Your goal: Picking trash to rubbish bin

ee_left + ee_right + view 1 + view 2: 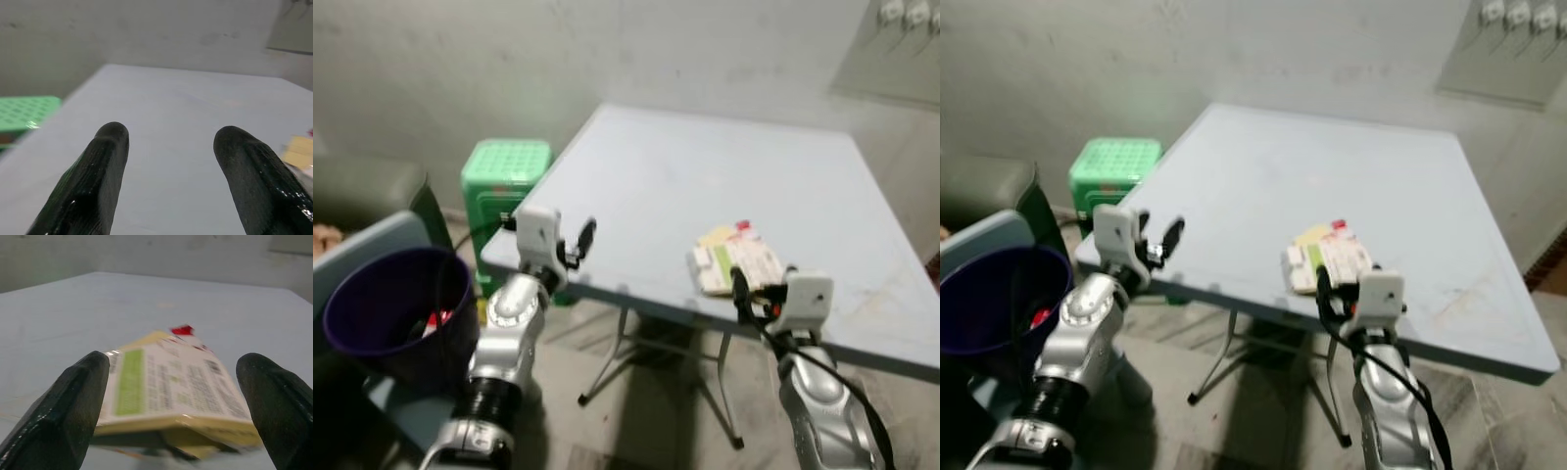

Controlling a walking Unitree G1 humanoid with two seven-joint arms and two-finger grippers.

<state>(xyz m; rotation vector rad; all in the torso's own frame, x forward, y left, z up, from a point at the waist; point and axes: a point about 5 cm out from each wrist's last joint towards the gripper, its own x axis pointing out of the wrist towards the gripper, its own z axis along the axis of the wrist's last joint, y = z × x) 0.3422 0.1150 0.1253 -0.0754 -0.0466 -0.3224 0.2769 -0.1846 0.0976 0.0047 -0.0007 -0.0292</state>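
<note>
Trash here is a flattened packet (736, 258), pale yellow with a green stripe, small print and a red tip, lying near the front edge of the bench (724, 186), toward the robot's right side.

Largest in view is that bench, a pale blue-grey square top on folding metal legs (607, 367), set near a grey wall (509, 59). Its surface looks slightly scuffed. Next in size is the rubbish bin (396, 313), a dark purple round bucket on a blue-grey chair to the robot's left, beside the bench's left corner, with something red and white (433, 321) inside it. Behind the bin, against the wall, stands a green plastic stool (504, 186) with a perforated top.

The left arm is raised by the bench's front left corner, and the left gripper (168, 147) points over the bare top with its fingers (105, 171) spread apart and holding nothing. The right gripper (178, 382) sits at the front edge just in front of the packet. Its fingers (73, 401) are spread wide, one on each side of the packet's near end, and in the right wrist view they look apart from the packet rather than pressing it. The packet lies flat on the bench, its near end slightly puffed up.
</note>
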